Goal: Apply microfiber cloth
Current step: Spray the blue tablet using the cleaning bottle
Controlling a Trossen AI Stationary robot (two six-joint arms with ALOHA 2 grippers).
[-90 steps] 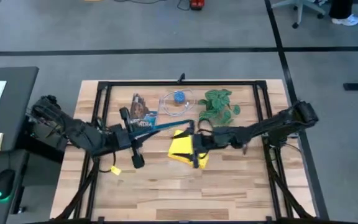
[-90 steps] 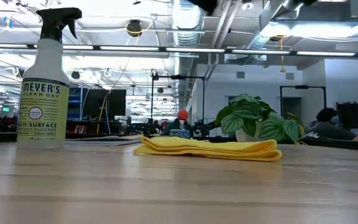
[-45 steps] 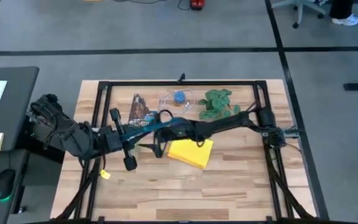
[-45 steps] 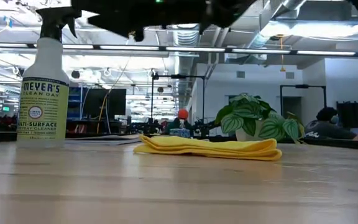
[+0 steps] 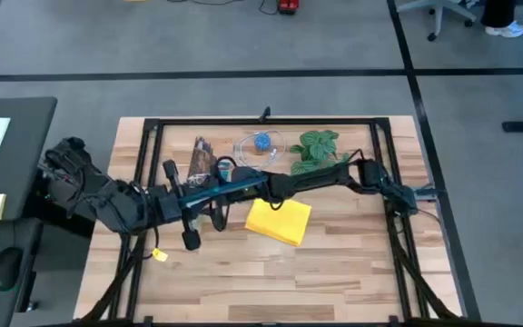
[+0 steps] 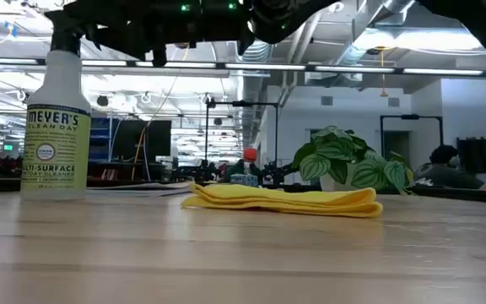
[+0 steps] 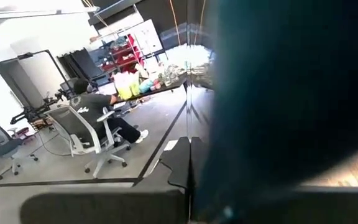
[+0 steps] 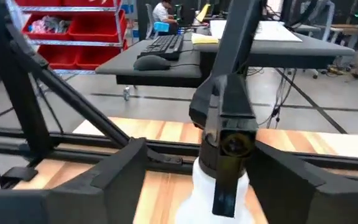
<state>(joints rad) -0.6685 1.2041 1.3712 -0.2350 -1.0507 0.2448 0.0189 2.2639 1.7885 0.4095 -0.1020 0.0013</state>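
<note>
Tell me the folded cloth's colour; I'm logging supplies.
Bright yellow: the microfiber cloth shows best in the low view.

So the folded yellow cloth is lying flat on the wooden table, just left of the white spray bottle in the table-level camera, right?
Not quite. The folded yellow microfiber cloth does lie flat on the wooden table, but the low view shows it to the right of the white spray bottle, not left. No gripper touches it there.

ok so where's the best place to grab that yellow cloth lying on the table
Probably from straight above, at the microfiber cloth's near right corner. It lies flat and folded in layers, so pinching across a stacked edge should lift every layer, and that side is clear of both arms.
</note>
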